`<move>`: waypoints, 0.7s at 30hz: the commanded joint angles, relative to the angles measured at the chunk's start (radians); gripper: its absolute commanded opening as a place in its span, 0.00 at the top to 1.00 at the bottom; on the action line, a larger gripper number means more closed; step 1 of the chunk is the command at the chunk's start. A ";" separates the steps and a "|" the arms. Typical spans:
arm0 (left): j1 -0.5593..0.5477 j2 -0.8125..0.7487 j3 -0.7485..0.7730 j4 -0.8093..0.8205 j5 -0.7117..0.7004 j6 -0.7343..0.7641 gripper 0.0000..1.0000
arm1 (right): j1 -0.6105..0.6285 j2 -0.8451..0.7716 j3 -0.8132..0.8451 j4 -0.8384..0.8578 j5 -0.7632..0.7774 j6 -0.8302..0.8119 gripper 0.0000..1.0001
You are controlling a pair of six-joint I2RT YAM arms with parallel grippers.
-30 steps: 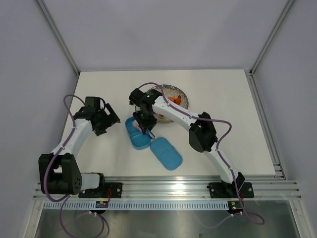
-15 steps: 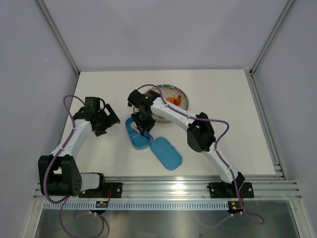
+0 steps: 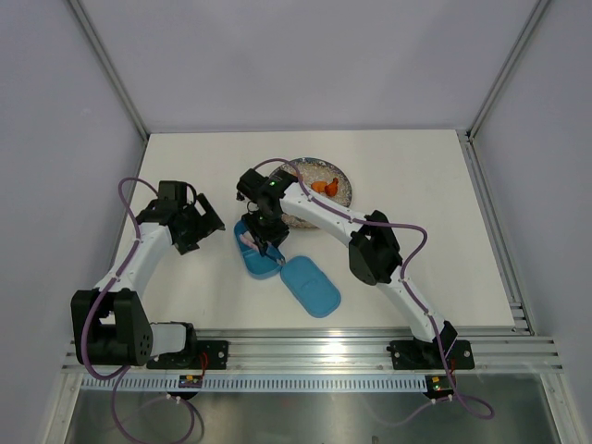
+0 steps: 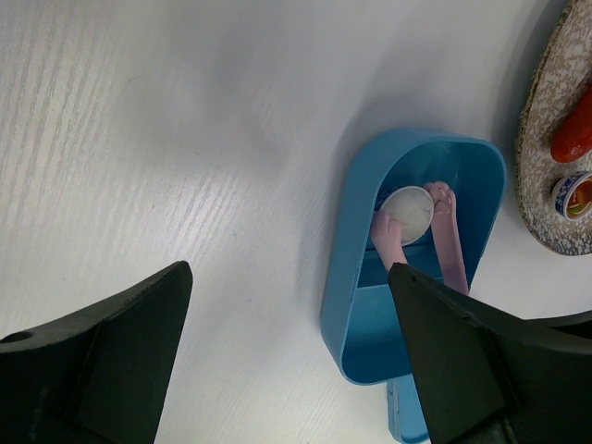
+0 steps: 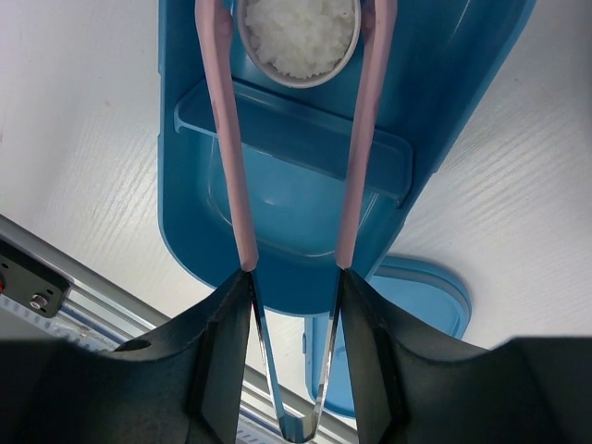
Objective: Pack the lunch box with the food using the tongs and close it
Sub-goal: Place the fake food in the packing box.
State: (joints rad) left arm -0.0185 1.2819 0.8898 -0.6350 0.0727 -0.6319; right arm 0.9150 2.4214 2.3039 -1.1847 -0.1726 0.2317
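- Pinches the thin, pale pink V-shaped tongs [image 5: 225,139] in the right tool [image 5: 291,296], with one black finger pressed on the outside of each arm, to squeeze them like a bigger hand.
- Reaches with the tongs down into the small blue plastic lunch box [image 4: 347,268], sitting on the white table [image 4: 139,139].
- Hugs a little round white cup of rice [image 5: 299,28] between the two tong tips, close on both sides, in the end of the box nearer the plate.
- Looks like setting this food down behind the divider; hard to tell whether squeezed tight or let loose.
- Shows the other half of the box bare, likely saved for more pieces.
- Lies flat on the table just beside the box: the flat blue lid [image 3: 310,285], off so the top is open for packing.
- Waiting on the round speckled plate [image 3: 344,183] near the box: orange chunks [image 3: 324,186].
- Hangs spread wide with nothing in it, over the table just beside the box: the left tool [image 4: 289,277], out of the way and maybe ready for the lid.
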 commanded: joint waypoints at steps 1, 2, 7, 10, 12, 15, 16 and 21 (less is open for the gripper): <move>0.006 -0.024 0.008 0.021 0.016 0.014 0.08 | 0.013 0.007 0.057 -0.001 -0.022 -0.009 0.51; 0.006 -0.023 0.006 0.021 0.016 0.014 0.08 | 0.013 0.008 0.057 -0.001 -0.021 -0.009 0.51; 0.006 -0.024 0.005 0.023 0.018 0.014 0.08 | 0.015 -0.007 0.065 -0.004 -0.002 -0.006 0.51; 0.006 -0.024 0.003 0.024 0.019 0.014 0.08 | 0.015 -0.022 0.075 -0.012 0.015 -0.003 0.51; 0.006 -0.024 0.000 0.026 0.032 0.012 0.08 | 0.015 -0.034 0.086 -0.015 0.034 -0.002 0.51; 0.006 -0.026 -0.002 0.032 0.035 0.009 0.08 | 0.015 -0.054 0.094 -0.016 0.062 -0.002 0.52; 0.006 -0.026 -0.003 0.031 0.035 0.009 0.08 | 0.016 -0.059 0.094 -0.013 0.067 0.000 0.52; 0.006 -0.026 -0.005 0.028 0.027 0.011 0.08 | 0.015 -0.087 0.091 -0.004 0.081 0.005 0.52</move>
State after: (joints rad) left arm -0.0185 1.2819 0.8898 -0.6342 0.0834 -0.6319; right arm 0.9173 2.4191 2.3528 -1.1938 -0.1165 0.2337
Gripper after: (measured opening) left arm 0.919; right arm 0.483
